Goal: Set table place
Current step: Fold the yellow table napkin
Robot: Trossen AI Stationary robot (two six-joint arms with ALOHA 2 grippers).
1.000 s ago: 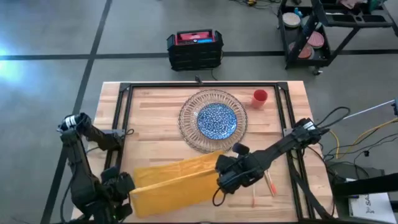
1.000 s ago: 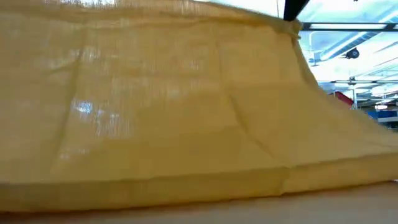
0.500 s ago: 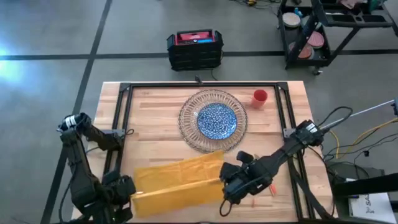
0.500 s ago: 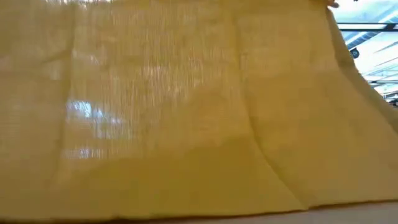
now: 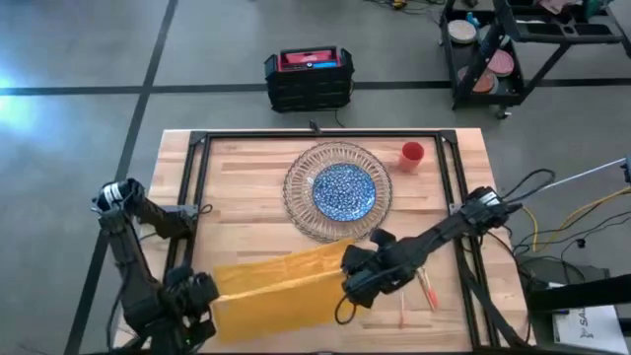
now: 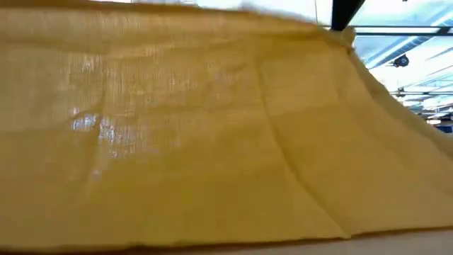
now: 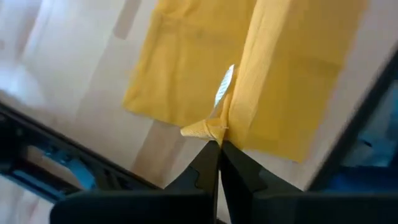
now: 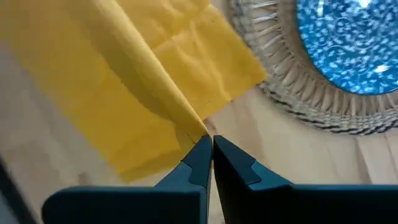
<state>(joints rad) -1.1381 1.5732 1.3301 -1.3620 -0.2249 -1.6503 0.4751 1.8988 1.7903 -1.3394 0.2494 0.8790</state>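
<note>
Since half a second ago, the right gripper (image 5: 352, 286) has pulled back up the desk (image 5: 246, 227) toward the plates, and the yellow napkin (image 5: 281, 286) has spread no wider. Both sets of fingers are closed on the napkin. The right fingers (image 8: 200, 155) pinch one corner, and the cloth hangs away from their tips, with the glass plate (image 8: 292, 99) and blue plate (image 8: 348, 46) just past it. The left gripper (image 7: 217, 148) pinches the opposite corner, and the cloth lies beyond its tips. From table height, the napkin fills nearly everything, so it seems to be lifted. Orange cutlery (image 5: 430, 292) lies beside the right arm. The red cup (image 5: 411, 154) stands far from both.
</note>
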